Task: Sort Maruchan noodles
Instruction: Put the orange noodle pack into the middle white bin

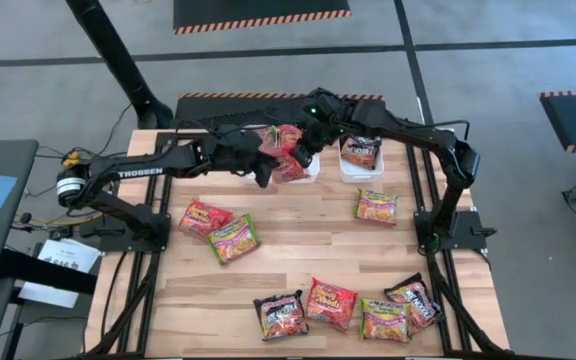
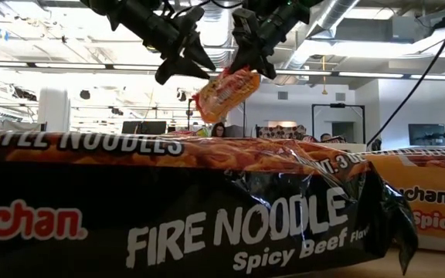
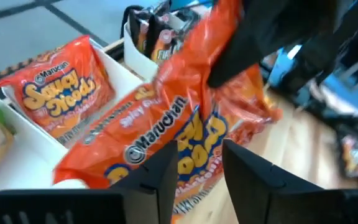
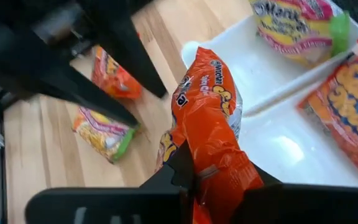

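- A black Fire Noodle packet (image 2: pixel 207 208) is lying right against the low camera and is filling the bottom of that view; it is waiting on the wooden table (image 1: pixel 298 255) with the other loose packets.
- The orange Maruchan packet (image 4: pixel 210 134) is hanging in the air above the white bins (image 4: pixel 272 134) at the far side of the table.
- The right gripper (image 4: pixel 197 180) is clenching one end of this packet, and the rest is dangling below.
- The left gripper (image 3: pixel 197 168) is standing just beside the packet with its fingers apart, so it is grasping nothing.
- In one bin an orange Saucy Noodle packet (image 3: pixel 64 90) is already lying; a green-edged packet (image 4: pixel 300 25) is lying in the neighbouring bin.
- Risk, as I judge it: the glossy wrapper is held only at one edge, so it may slip out or swing.
- If released while it is hanging over the wall between bins, it may land on the divider or in the wrong compartment.
- The two arms are working very close, so the grippers may collide.
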Controlling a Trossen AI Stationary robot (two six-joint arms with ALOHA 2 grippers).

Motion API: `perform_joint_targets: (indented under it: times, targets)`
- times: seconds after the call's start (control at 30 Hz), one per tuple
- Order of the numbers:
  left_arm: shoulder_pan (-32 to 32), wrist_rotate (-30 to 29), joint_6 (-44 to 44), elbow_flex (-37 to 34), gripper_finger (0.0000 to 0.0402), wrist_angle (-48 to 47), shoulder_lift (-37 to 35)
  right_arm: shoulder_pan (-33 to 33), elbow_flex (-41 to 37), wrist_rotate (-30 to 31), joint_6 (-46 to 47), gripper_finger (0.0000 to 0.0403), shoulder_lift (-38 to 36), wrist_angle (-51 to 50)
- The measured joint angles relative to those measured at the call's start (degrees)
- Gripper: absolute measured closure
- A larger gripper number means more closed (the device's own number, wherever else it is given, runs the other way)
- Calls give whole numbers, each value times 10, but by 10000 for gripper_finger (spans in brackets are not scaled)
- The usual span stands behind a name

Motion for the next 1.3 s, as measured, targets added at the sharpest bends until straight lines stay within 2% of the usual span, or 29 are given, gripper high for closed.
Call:
perform_joint_targets:
  times: [0.17, 0.43, 0.6, 0.7, 0.97, 1.3]
  targets:
    - [13, 40, -15, 1, 288, 30, -8, -25, 0, 0, -35, 352, -2, -24]
    - [13, 36, -9, 1, 290, 32, -22, -80, 0, 0, -119, 352, -2, -20]
    - [13, 36, -8, 1, 291, 32, -22, -108, -12, -5, -201, 352, -2, 44]
    - [13, 35, -8, 1, 291, 31, -22, -116, -46, -36, -230, 352, -1, 106]
    - [13, 35, -8, 1, 291, 29, -22, -128, -118, -48, -267, 352, 0, 191]
    - [13, 16, 8, 0, 291, 27, -22, -123, -189, -22, -286, 352, 0, 278]
